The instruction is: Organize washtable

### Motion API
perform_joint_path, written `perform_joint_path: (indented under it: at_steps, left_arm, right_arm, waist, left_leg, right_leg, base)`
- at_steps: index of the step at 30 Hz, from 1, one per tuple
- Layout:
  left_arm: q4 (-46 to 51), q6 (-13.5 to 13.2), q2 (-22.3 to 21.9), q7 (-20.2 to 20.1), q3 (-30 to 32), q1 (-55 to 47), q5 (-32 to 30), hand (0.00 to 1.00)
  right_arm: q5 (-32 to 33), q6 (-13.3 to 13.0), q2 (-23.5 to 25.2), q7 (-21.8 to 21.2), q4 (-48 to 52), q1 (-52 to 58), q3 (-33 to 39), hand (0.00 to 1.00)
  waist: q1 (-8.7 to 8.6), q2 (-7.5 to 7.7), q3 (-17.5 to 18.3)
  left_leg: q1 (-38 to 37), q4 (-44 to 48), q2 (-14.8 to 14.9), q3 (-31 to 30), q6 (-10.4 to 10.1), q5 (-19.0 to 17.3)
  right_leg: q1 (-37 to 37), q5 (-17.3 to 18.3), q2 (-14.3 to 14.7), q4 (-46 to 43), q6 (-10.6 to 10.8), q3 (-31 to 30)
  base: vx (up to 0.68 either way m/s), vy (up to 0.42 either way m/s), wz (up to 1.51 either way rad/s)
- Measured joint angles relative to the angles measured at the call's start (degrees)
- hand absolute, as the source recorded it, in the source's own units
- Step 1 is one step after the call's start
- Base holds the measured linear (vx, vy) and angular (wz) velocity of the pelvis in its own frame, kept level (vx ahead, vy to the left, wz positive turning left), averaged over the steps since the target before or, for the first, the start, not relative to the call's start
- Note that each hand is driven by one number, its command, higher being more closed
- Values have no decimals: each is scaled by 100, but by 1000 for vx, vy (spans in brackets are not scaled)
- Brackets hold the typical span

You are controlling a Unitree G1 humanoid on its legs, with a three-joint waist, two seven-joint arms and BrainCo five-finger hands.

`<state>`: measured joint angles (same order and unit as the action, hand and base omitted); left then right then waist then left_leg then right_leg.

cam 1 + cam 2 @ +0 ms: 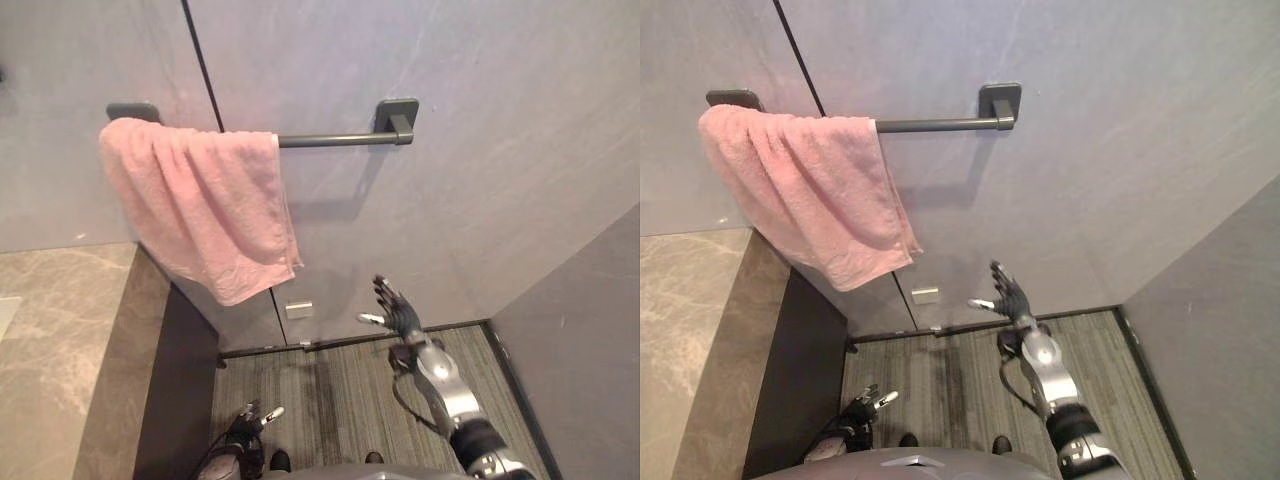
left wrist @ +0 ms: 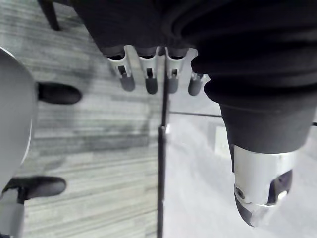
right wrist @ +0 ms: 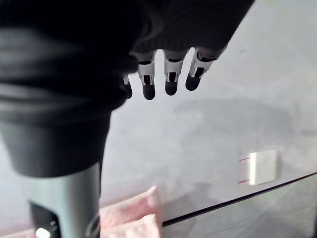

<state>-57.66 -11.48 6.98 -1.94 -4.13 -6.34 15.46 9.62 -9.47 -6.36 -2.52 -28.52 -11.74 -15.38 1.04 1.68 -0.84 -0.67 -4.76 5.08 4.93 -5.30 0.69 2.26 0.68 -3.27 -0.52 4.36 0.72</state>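
- pink towel (image 1: 200,205) is hanging on wall rail (image 1: 330,140)
- right robot hand (image 1: 398,312) is hovering w/ fingers spread, empty
- left robot hand (image 1: 252,418) is dangling low, fingers relaxed

right hand (image 1: 398,310): silver fingers (image 3: 171,74), dark tips
left hand (image 1: 256,416): the same
wrist cover (image 2: 257,74): black, ribbed
right arm (image 1: 447,390): shiny grey

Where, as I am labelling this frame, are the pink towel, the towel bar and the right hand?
pink towel (image 1: 205,205), left eye view, middle of the hanging cloth.
towel bar (image 1: 330,140), left eye view, bare rod beside the towel.
right hand (image 1: 401,314), left eye view, middle of the hand, fingers straight.
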Motion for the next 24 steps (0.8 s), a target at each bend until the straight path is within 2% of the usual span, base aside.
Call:
perform_joint_path:
  at_steps: [2,5,11,17,24]
  left_arm:
    - [192,1,12,-45,-35,-52,1,0]
    - [254,8,-11,-123,-48,-51,4,0]
    - [392,15,-38,-125,-115,-85,56,0]
    - [625,30,-47,-74,-126,-99,214,0]
    - [1227,29,-47,-21,-261,-143,406,0]
  right_arm:
    - [37,-3,-46,-119,253,-345,-281,0]
    - [52,-3,-48,-126,369,-825,-353,0]
    - [75,-6,-63,149,369,-1509,-349,0]
    - [279,-11,-38,498,362,-1912,-266,0]
    - [275,-14,-157,863,-87,-2811,298,0]
  waist:
    - [139,-2,-1]
    - [257,-30,-19]
    - [293,-99,-70]
    - [426,-128,-97]
    - [441,-105,-344]
  left_leg:
    - [13,23,-20,16,3,0]
    - [66,19,-37,-69,46,36]
    - [268,-55,-84,-240,79,176]
    - [413,-56,-113,-345,91,234]
    - [466,-62,-103,-553,64,327]
  right_leg:
    - [4,-11,-21,4,-2,-2]
    - [35,-13,-33,3,-5,40]
    - [158,-56,-88,21,17,242]
    - [156,-150,-108,191,28,346]
    - [94,-160,-112,196,20,572]
  base:
    - [-40,20,-1]
    - [-64,0,8]
    - [-53,11,19]
    - [-4,3,11]
    - [-23,-6,17]
